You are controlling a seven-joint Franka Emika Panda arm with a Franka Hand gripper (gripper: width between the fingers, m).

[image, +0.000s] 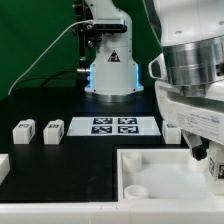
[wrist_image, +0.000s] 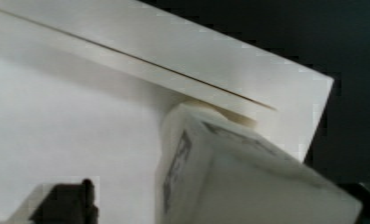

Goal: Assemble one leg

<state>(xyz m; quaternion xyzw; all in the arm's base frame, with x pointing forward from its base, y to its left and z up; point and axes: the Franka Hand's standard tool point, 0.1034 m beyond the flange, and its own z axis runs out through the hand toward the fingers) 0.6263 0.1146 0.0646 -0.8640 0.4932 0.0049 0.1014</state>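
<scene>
Spare legs (image: pixel 52 128) sat at 9 o'clock on the surface. Tool (image: pixel 209 163) was at 3 o'clock over the tray (image: pixel 150 168). The leg (wrist_image: pixel 235 172) was in the tool, long axis aimed at the socket (wrist_image: pixel 228 112). The tool wasn't clamped.

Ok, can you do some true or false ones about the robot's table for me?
1. Two legs sit side by side on the exterior view's left of the marker board. True.
2. The marker board shows four tags. True.
3. The table is bright red. False: it is black.
4. The tray-shaped part lies on top of the marker board. False: it lies apart from it, nearer the camera.
5. The gripper hangs above those two legs. False: it is at the exterior view's right, by the tray-shaped part.
</scene>
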